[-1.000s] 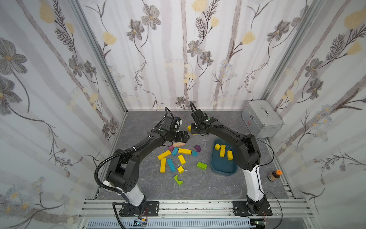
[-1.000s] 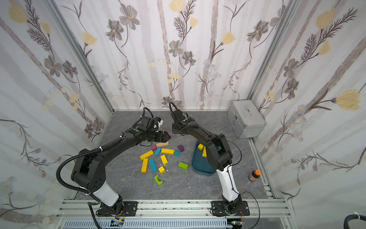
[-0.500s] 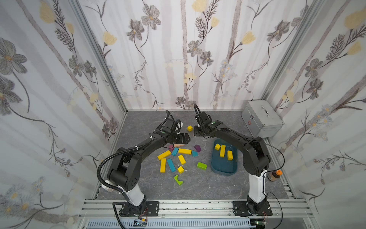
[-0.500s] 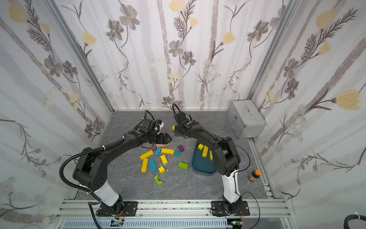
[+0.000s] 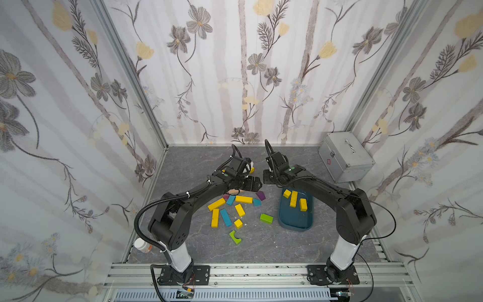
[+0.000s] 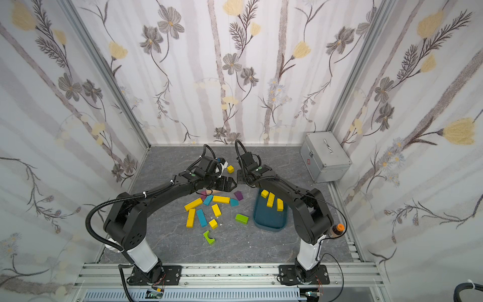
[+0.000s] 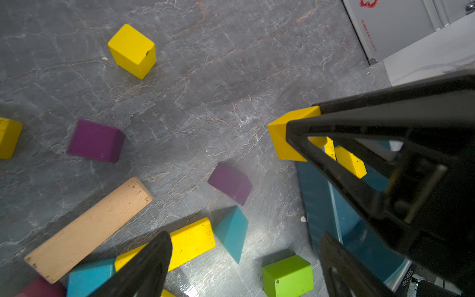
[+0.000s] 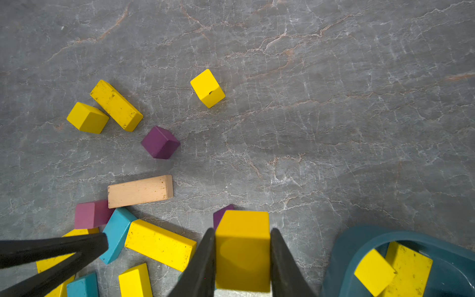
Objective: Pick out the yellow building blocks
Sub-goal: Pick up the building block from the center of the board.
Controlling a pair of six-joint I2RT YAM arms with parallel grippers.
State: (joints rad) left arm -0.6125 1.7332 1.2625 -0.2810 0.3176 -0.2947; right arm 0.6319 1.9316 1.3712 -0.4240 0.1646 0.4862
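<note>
1. Shifting the right gripper (image 5: 266, 179) over the teal tray (image 5: 295, 229), which sits just beside it right of the tabletop's middle in both top views, looks the next move.
2. Left wrist: the left gripper (image 7: 244, 237) gapes empty above loose yellow building blocks (image 7: 191, 241).
3. Right wrist: the jaws pinch a yellow cube (image 8: 243, 252) squarely; release low.

Right hand (image 7: 302, 116) pinches a yellow block (image 7: 280, 144) near the tray (image 7: 321, 198).
</note>
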